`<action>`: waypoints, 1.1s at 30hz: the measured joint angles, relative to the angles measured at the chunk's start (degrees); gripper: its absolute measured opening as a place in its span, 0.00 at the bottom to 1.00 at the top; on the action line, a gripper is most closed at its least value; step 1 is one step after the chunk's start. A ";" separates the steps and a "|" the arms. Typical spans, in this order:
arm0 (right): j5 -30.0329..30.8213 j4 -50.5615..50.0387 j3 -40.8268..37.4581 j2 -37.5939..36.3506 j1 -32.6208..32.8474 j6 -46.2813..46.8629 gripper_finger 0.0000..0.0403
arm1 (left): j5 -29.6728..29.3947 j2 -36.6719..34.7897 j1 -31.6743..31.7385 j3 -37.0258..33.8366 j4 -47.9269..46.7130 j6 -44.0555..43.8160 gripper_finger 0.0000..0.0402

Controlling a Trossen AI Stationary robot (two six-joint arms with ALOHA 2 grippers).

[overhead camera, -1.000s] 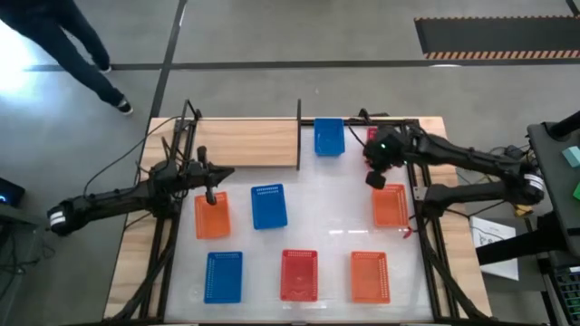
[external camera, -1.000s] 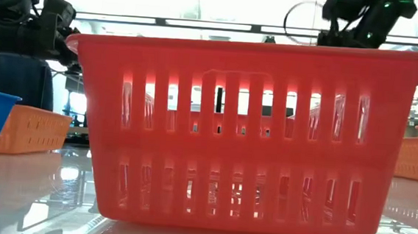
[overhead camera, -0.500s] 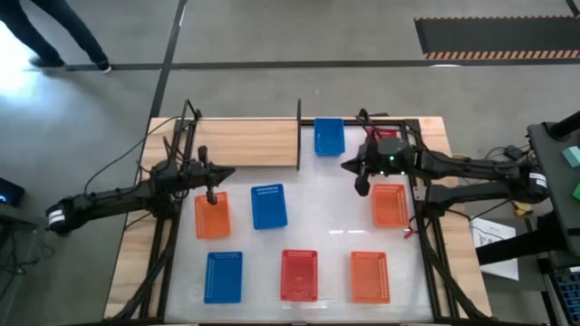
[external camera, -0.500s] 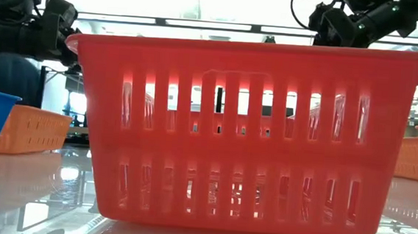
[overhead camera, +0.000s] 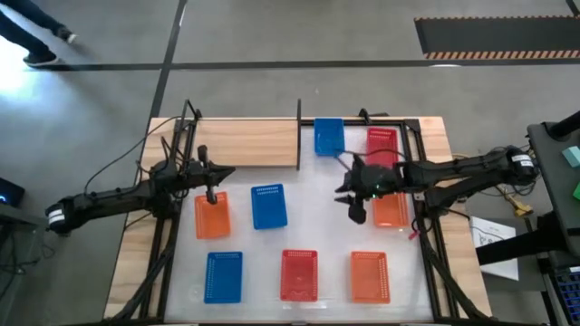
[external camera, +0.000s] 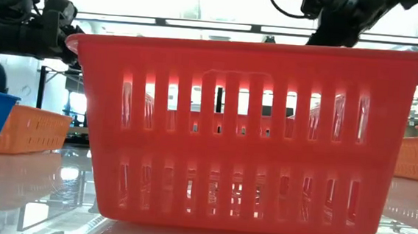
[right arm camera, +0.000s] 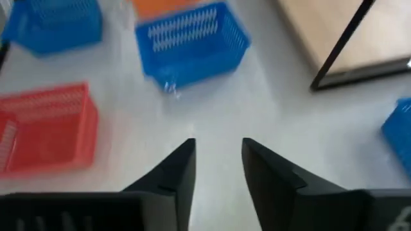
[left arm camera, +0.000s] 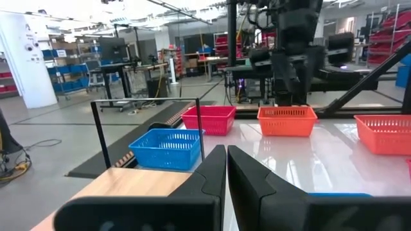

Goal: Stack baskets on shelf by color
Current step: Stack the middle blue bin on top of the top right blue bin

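From above, the white table (overhead camera: 313, 231) holds eight baskets: a blue basket (overhead camera: 329, 137) and a red basket (overhead camera: 381, 141) at the far edge beside the wooden shelf (overhead camera: 246, 142), which is bare, an orange one (overhead camera: 212, 215) and a blue one (overhead camera: 268, 206) in the middle, an orange one (overhead camera: 392, 207) on the right, and a blue (overhead camera: 224, 276), a red (overhead camera: 299, 274) and an orange (overhead camera: 369, 276) along the near edge. The right gripper (overhead camera: 356, 211) hangs over open tabletop just beside the right-hand orange basket, holding nothing; the left gripper (overhead camera: 211, 196) sits at the top edge of the middle orange basket. A person's leg (overhead camera: 36, 32) crosses the floor at the far left. At table height, the near red basket (external camera: 245, 134) fills almost everything, hiding the shelf, with only the arms' dark bulk above its rim. The left wrist camera shows what the others cannot: that gripper's fingers (left arm camera: 212, 176) pressed together with nothing between them, the shelf's thin dark post (left arm camera: 199, 131), and the other arm standing behind an orange basket (left arm camera: 287, 120). The right wrist camera shows its own fingers (right arm camera: 176, 170) spread apart above bare white table.
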 joint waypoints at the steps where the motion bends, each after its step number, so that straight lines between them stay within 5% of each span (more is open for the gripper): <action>1: 1.06 -2.17 0.98 0.77 1.61 1.93 0.34 | 0.06 -0.01 0.00 -0.01 -0.01 0.00 0.00; 9: 8.93 -14.64 9.36 8.89 14.25 14.06 0.43 | 0.26 0.08 0.00 0.00 -0.04 -0.04 0.00; 16: 12.26 -14.37 12.18 15.72 17.37 13.49 0.46 | 2.43 1.69 -0.06 0.10 -0.12 -0.24 0.00; 20: 12.28 -8.11 8.43 16.11 17.36 10.24 0.36 | 2.45 3.36 -1.35 0.98 -0.78 -0.30 0.00; 26: 15.76 7.29 -2.37 11.04 17.36 5.83 0.06 | 2.35 7.41 -6.40 3.50 -0.58 -0.26 0.00; 33: 19.11 32.91 -14.30 5.78 16.82 -2.94 0.02 | -2.71 13.90 -12.56 9.09 -2.67 -1.70 0.00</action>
